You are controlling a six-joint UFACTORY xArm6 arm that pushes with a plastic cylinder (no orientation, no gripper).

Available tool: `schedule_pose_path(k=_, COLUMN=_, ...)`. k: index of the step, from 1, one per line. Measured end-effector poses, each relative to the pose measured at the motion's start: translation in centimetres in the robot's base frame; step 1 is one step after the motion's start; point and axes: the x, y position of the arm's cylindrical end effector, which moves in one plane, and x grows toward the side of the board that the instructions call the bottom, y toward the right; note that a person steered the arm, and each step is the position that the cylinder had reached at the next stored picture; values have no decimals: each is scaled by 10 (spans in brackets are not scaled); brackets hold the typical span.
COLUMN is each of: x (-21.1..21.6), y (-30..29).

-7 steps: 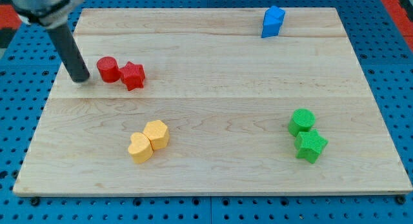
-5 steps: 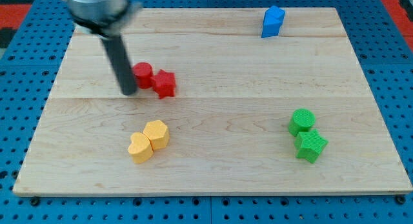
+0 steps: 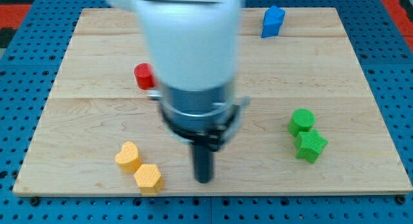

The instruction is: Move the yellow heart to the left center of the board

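The yellow heart (image 3: 128, 157) lies near the board's bottom left, with a yellow hexagonal block (image 3: 148, 178) just below and right of it, close to the bottom edge. My tip (image 3: 204, 180) rests on the board to the right of the yellow hexagon, with a gap between them. The arm's white and grey body fills the middle of the view and hides the board behind it.
A red cylinder (image 3: 144, 75) shows at the arm's left edge; the red star is hidden. A blue block (image 3: 272, 21) sits at the top right. A green cylinder (image 3: 301, 121) and green star (image 3: 311, 146) sit at the right. The wooden board (image 3: 361, 88) lies on blue pegboard.
My tip swept from the upper left down to the bottom middle. The two yellow blocks shifted left and down; the hexagon now sits below the heart. The red star went out of sight.
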Motion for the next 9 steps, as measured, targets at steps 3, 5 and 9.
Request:
schedule_pose_path(k=3, x=10, y=-88)
schedule_pose_path(k=5, x=-15, y=-104)
schedule_pose_path(k=9, x=-106, y=-234)
